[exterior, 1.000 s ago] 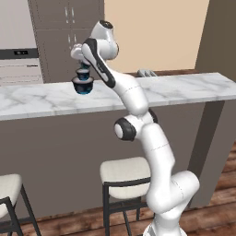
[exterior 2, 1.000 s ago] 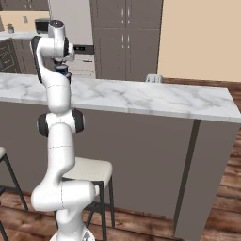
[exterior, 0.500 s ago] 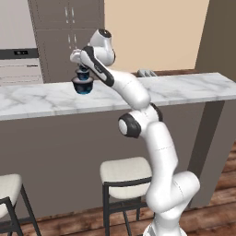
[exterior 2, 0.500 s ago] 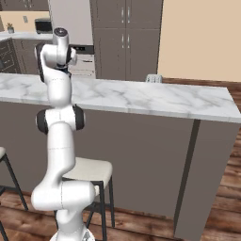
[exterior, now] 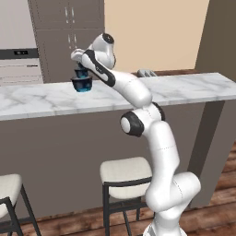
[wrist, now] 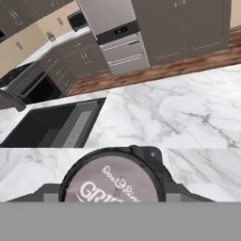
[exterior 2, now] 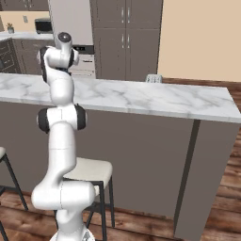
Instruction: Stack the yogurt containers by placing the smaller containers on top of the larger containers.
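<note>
In the left base view I see the gripper (exterior: pixel 83 73) at the upper left of the frame, above the marble counter (exterior: pixel 184 90). It is clamped on a yogurt container (exterior: pixel 82 84), a smaller cup directly above a larger dark cup with a glossy blue base. I cannot tell from this view whether the held cup's base touches the larger cup or sits just above it. I cannot tell which of the sizes this cup is.

In the hand view the same cup fills the lower centre of the frame: I see its round pale lid (wrist: pixel 114 183) with printed lettering and a dark rim around it. The dark finger tips (wrist: pixel 44 192) flank the cup at the lower left and lower right, one on either side of the rim. Beyond the cup, the white veined counter surface spreads across the middle of the frame. A dark rectangular sink (wrist: pixel 52 124) is set into the counter at the left of the frame, well apart from the cup. A stainless oven (wrist: pixel 117 40) and grey cabinets (wrist: pixel 183 26) stand at the top of the frame, past a strip of wooden floor.

In the right base view the arm (exterior 2: pixel 59 89) rises at the left of the frame and its upper joints stand in front of the counter edge. A small pale object (exterior 2: pixel 154 78) stands behind the far edge of the counter at upper centre; it is too small for me to identify. Two stools (exterior: pixel 124 173) stand under the counter overhang in the left base view.
</note>
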Robot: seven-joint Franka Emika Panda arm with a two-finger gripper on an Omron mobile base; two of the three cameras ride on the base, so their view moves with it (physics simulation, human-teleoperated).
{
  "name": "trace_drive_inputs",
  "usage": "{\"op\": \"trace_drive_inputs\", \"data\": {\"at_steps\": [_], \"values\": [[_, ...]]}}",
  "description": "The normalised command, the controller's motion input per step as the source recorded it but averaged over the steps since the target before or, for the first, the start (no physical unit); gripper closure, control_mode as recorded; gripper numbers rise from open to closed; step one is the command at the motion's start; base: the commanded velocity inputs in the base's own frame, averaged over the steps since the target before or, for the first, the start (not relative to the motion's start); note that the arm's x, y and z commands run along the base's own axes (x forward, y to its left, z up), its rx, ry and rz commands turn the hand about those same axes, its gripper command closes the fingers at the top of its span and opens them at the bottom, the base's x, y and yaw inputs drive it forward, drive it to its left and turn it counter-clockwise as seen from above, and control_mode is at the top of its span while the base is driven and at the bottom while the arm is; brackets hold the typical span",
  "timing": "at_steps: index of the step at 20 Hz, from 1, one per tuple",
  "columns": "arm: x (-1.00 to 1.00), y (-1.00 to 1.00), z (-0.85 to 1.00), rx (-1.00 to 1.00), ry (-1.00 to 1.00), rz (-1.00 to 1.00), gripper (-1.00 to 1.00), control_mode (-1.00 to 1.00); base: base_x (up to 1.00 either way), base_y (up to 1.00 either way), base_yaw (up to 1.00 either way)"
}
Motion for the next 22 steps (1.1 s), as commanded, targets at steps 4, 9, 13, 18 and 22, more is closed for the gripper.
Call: {"op": "trace_drive_inputs", "data": {"at_steps": [4, 9, 13, 18, 22], "values": [[0.19, 0.00, 0.11, -0.01, 0.16, 0.00, 1.00, -1.00, 0.00, 0.00, 0.00], [0.00, 0.00, 0.17, -0.03, 0.17, 0.00, 1.00, -1.00, 0.00, 0.00, 0.00], [0.00, 0.00, 0.24, -0.03, 0.13, 0.00, -1.00, -1.00, 0.00, 0.00, 0.00], [0.00, 0.00, 0.15, -0.03, 0.11, 0.00, -1.00, -1.00, 0.00, 0.00, 0.00], [0.00, 0.00, 0.15, -0.02, 0.10, 0.00, -1.00, -1.00, 0.00, 0.00, 0.00]]}}
